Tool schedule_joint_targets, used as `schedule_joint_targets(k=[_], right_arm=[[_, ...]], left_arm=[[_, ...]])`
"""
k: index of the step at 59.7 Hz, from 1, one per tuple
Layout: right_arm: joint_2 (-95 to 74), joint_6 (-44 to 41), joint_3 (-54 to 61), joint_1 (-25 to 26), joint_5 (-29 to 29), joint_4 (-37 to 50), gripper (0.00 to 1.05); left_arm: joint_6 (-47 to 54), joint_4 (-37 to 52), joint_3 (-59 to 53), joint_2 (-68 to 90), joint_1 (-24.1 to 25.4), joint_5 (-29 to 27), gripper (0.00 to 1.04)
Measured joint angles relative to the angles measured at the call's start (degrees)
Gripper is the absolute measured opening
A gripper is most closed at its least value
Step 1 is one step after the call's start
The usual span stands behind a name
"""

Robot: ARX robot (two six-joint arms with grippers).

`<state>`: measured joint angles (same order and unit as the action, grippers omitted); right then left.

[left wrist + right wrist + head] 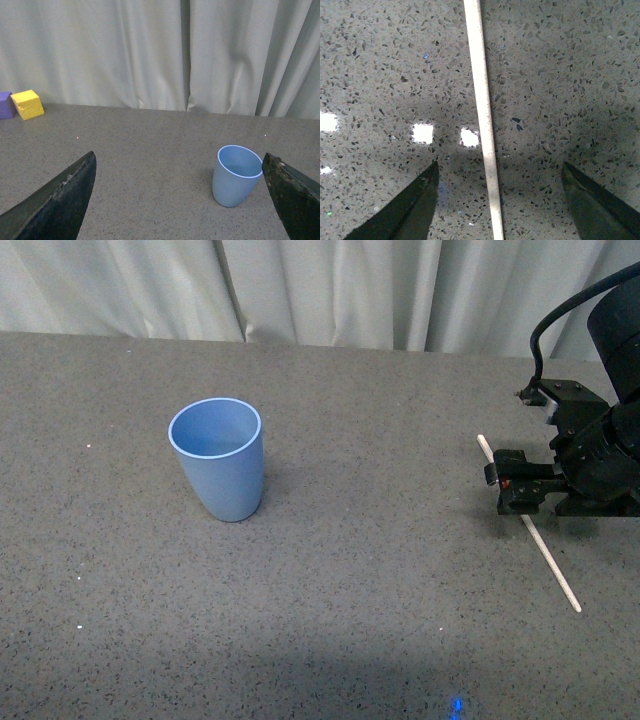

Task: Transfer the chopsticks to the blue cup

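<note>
The blue cup [219,458] stands upright and empty on the grey speckled table, left of centre; the left wrist view has the cup [236,176] just inside my open left gripper's [180,167] far finger. The chopsticks [551,559], one pale stick, lie flat on the table at the right. My right gripper [515,483] hovers low over the stick's middle, jaws open. In the right wrist view the chopsticks [483,115] run between the two dark fingertips [415,207], touching neither.
A yellow block [28,104] and a purple block [6,104] sit by the pale curtain [320,290] at the table's far edge. The right arm's black body and cable [600,430] fill the right side.
</note>
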<state>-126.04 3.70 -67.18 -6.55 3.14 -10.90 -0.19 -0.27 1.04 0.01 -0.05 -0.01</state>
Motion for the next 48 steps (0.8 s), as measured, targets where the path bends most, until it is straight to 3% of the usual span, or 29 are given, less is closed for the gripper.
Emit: schedule_joint_targets(k=[16,21,24,39,48], right_arm=[[-1.0,0.0,-1.5,-0.2,-0.5,-1.1,0.28],[-1.0,0.5,-1.7,-0.3,-0.2,-1.6,0.08],[-1.0,0.7,-1.7,-0.3,-0.1,-1.6,0.02],[-0.4,1.3,-0.9,-0.2,0.2,0.1,0.01],[4.5,0.3,4.7,-0.4,0.2,8.6,0.01]], left_arm=[[0.0,0.0,0.0,0.0,0.0,0.0,0.98],[0.0,0.0,0.0,0.0,0.0,0.0,0.98],[0.0,0.0,0.0,0.0,0.0,0.0,0.98],[0.0,0.0,0.0,0.0,0.0,0.0,0.98],[0.0,0.0,0.0,0.0,0.0,0.0,0.98]])
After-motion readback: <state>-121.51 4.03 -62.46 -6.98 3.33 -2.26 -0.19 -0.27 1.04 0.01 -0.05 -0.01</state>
